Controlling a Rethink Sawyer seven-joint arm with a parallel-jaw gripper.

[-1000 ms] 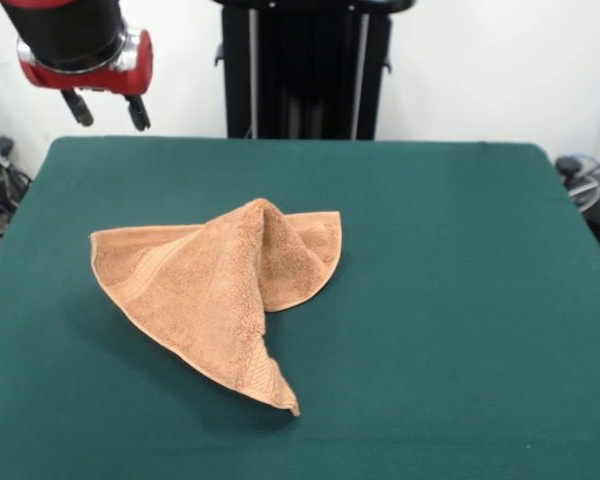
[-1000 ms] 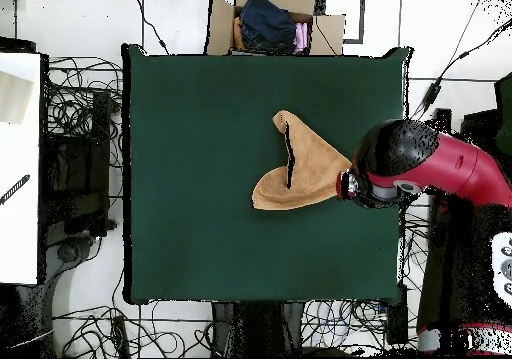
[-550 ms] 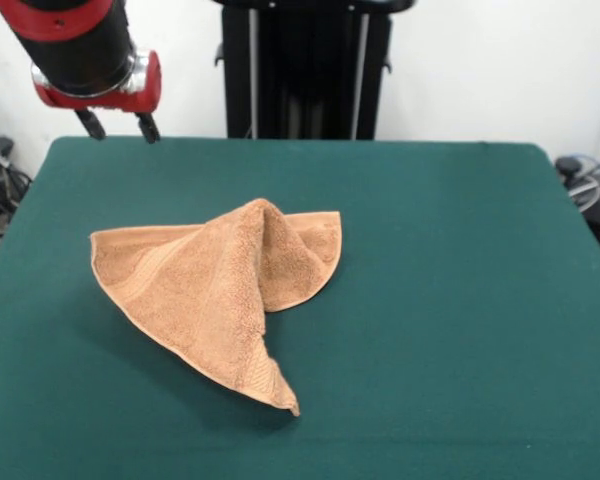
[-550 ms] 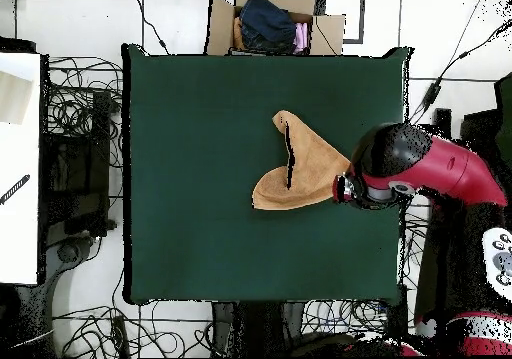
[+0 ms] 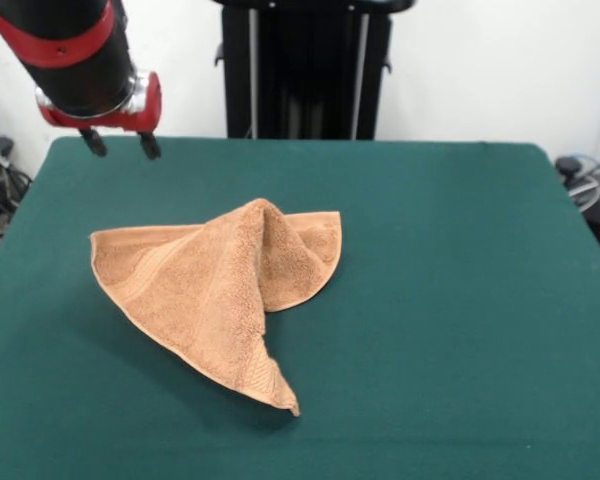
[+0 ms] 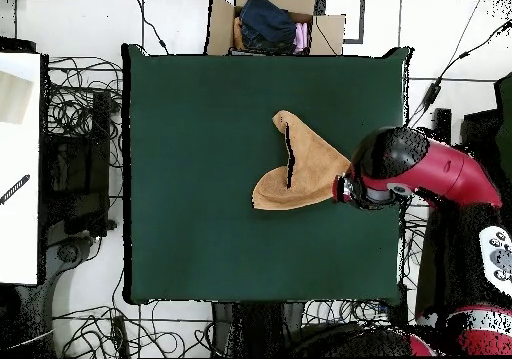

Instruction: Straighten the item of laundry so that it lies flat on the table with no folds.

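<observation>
Orange-tan terry towel [image 5: 215,300] sits a little toward nine o'clock from the middle of the big dark green cloth-covered table [image 5: 450,300] in the front view, bunched up rather than flat. A fold rises to a soft peak near its middle, and from that ridge one flap drops toward three o'clock with a rounded hem, while a broader sheet spreads toward nine o'clock and narrows to a sharp point at about six o'clock. A woven border band runs along the lower edge of that broad sheet.

From overhead the towel [image 6: 300,165] reads as a heart-like shape with a dark crease down it, lying toward three o'clock of the table's centre, its corner reaching under the robot's wrist.

At about ten o'clock of the towel in the front view, the red and black arm comes down to a two-fingered dark gripper [image 5: 119,143]. Its two short fingers stand apart with clear space between them, nothing held, hovering well above the towel, about over its nine o'clock corner. Overhead, the gripper is hidden beneath the bulky wrist, so how close it sits to the towel's corner is hard to judge there.

A cardboard box of clothes [image 6: 270,23] sits on the floor beyond the table's twelve o'clock edge in the overhead view.
</observation>
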